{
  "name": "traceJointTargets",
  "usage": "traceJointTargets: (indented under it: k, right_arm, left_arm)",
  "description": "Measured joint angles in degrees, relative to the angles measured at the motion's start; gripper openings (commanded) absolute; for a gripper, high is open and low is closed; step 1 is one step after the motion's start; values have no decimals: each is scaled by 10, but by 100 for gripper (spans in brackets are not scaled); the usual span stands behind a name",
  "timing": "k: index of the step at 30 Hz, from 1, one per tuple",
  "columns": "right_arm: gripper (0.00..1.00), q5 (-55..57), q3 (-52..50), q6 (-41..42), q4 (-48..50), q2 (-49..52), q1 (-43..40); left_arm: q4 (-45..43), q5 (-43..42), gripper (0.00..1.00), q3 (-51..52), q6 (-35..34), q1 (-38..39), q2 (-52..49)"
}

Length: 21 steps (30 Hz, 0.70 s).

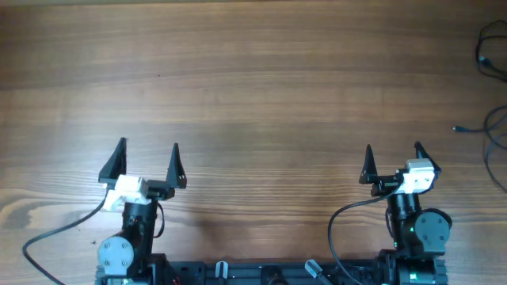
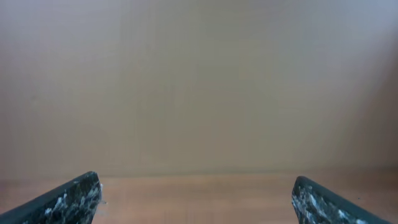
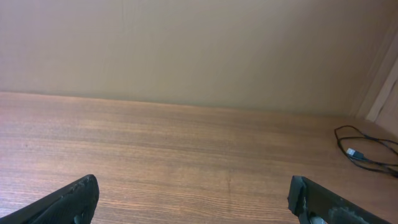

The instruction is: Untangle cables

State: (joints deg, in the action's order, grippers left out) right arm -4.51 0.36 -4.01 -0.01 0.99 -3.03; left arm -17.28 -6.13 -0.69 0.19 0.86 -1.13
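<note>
The cables (image 1: 493, 111) are thin black wires looped together at the far right edge of the wooden table, partly cut off by the frame; a small plug tip lies near them. They also show in the right wrist view (image 3: 367, 149) at the right. My left gripper (image 1: 147, 161) is open and empty near the front left. My right gripper (image 1: 394, 163) is open and empty near the front right, well short of the cables. The left wrist view shows only open fingertips (image 2: 196, 199) before the beige wall and a strip of bare wood.
The wooden table (image 1: 253, 87) fills the overhead view. Thicker black cables (image 1: 55, 233) loop from the grippers back toward the front edge. A beige wall (image 3: 186, 43) stands beyond the table's far edge.
</note>
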Motion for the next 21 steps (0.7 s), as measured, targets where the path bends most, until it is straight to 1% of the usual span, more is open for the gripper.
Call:
traceJointTargets:
  k: [5, 9, 21]
  right_arm:
    - [100, 0, 0, 0, 0, 0, 0]
    - [100, 0, 0, 0, 0, 0, 0]
    - [100, 0, 0, 0, 0, 0, 0]
  left_arm:
    - [140, -2, 100, 2, 1, -10, 4]
    - [206, -2, 100, 2, 2, -10, 4]
    - [207, -2, 100, 2, 2, -10, 4]
